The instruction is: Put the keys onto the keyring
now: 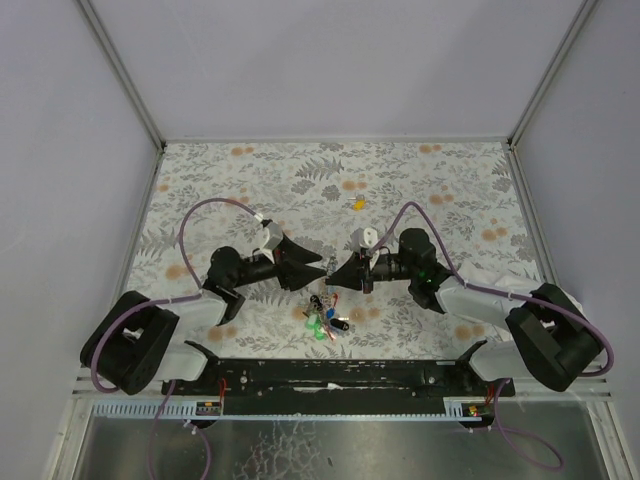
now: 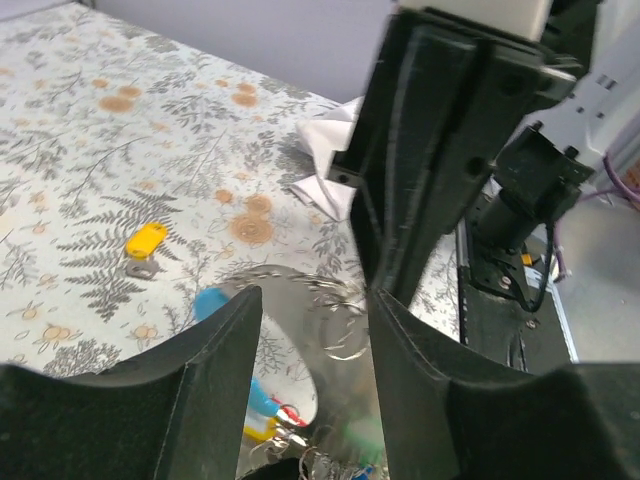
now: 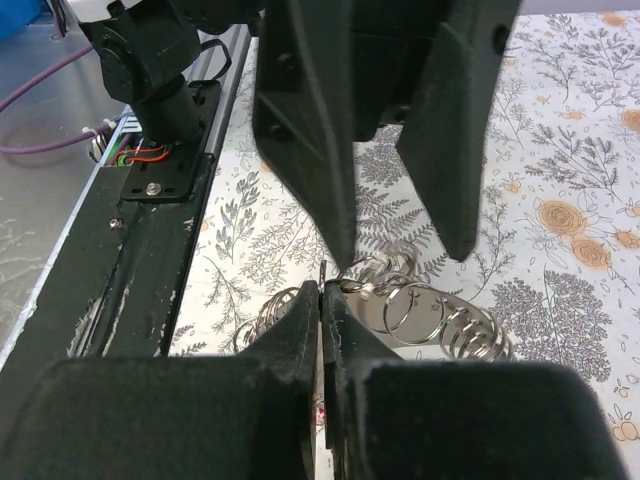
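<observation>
Your right gripper (image 3: 320,295) is nearest, squeezed tight on the thin edge of the silver keyring (image 3: 420,315). Your left gripper (image 2: 315,300) faces it, almost tip to tip. Its fingers are apart and grip nothing, and the keyring sits just under them. You can see a bunch of keys (image 1: 325,320), blue, red, green and black, hanging from the keyring above the flowery table (image 1: 450,190) between the grippers and the arm bases. One yellow key (image 1: 357,203) lies alone, well apart, farther back.
</observation>
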You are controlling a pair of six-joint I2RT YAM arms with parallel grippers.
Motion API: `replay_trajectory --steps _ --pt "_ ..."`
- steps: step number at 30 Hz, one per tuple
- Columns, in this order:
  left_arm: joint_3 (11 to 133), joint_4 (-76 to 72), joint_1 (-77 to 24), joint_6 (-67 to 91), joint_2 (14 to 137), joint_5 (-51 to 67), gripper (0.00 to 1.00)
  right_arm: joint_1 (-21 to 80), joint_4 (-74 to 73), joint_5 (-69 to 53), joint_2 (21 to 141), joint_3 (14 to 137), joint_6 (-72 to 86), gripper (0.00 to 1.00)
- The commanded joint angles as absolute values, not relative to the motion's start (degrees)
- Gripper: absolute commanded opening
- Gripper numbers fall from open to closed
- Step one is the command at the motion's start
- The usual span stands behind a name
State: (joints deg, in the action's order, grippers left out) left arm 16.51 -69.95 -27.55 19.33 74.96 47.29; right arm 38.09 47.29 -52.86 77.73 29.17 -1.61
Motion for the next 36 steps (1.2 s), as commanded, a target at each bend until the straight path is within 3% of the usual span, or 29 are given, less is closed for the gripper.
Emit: replay_trajectory --steps 1,7,15,24,36 --pt "19.60 -66.01 -25.95 22.63 76.84 42.58 0.47 38.14 47.03 -54.03 74.33 31.53 -3.81 0.00" --pt "18.49 -64.44 -23.77 24.23 74.92 40.19 0.51 38.14 45.51 -51.36 72.85 31.28 -4.68 0.00" --pt "11.05 -77.91 -23.79 21.74 71.07 46.77 0.52 37.95 47.10 -46.25 70.88 29.94 -4.53 0.00" --pt "11.42 -89.18 -26.09 24.02 74.42 54.39 0.53 37.88 48.13 -48.13 71.73 30.10 -3.55 0.00" --pt "14.27 -90.53 -27.82 24.26 77.85 55.52 0.46 37.88 52.83 -51.00 74.06 30.26 -0.09 0.00"
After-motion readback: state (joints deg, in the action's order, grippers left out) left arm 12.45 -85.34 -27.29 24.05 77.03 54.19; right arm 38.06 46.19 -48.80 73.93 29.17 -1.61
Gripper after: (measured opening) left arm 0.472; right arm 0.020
